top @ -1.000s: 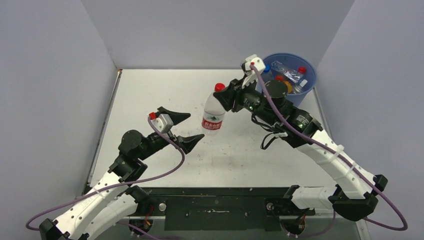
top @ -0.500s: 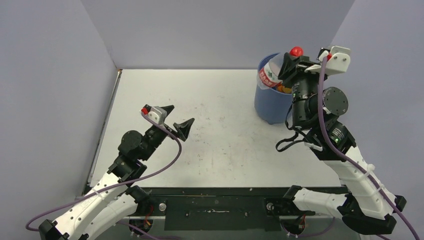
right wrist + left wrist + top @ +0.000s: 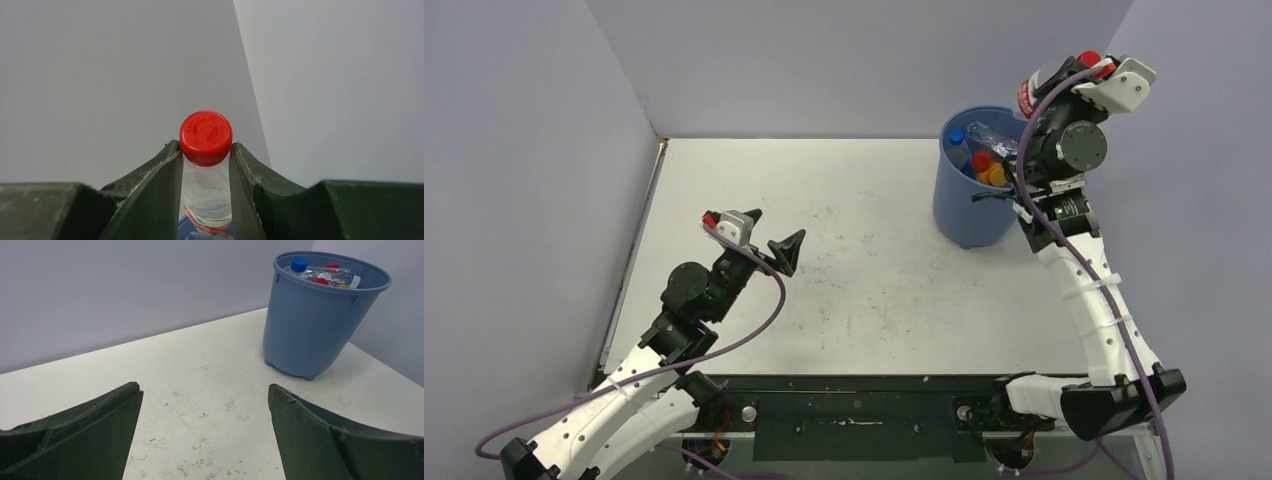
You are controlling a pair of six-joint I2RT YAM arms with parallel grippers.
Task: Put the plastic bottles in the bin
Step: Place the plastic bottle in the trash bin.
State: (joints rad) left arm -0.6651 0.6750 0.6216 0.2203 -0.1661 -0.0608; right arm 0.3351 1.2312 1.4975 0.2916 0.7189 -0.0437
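Observation:
My right gripper (image 3: 205, 146) is shut on a clear plastic bottle (image 3: 205, 187) just below its red cap (image 3: 206, 131); the red label sits lower down. From above, this gripper (image 3: 1042, 92) holds the bottle (image 3: 1029, 97) high over the right rear rim of the blue bin (image 3: 969, 210). Several bottles (image 3: 982, 160) with blue, red and orange tops lie inside. In the left wrist view the bin (image 3: 312, 330) stands ahead to the right with bottles (image 3: 320, 276) showing over its rim. My left gripper (image 3: 769, 232) hovers open and empty over the table's left middle (image 3: 204, 387).
Grey walls enclose the white table (image 3: 864, 280) on the left, back and right. The bin stands in the back right corner close to the right wall. A dark rail (image 3: 854, 410) with both arm bases runs along the near edge.
The right arm has carried the bottle from the table's middle up and right, to above the bin's far right rim. The left gripper has drawn back slightly leftward, still open.

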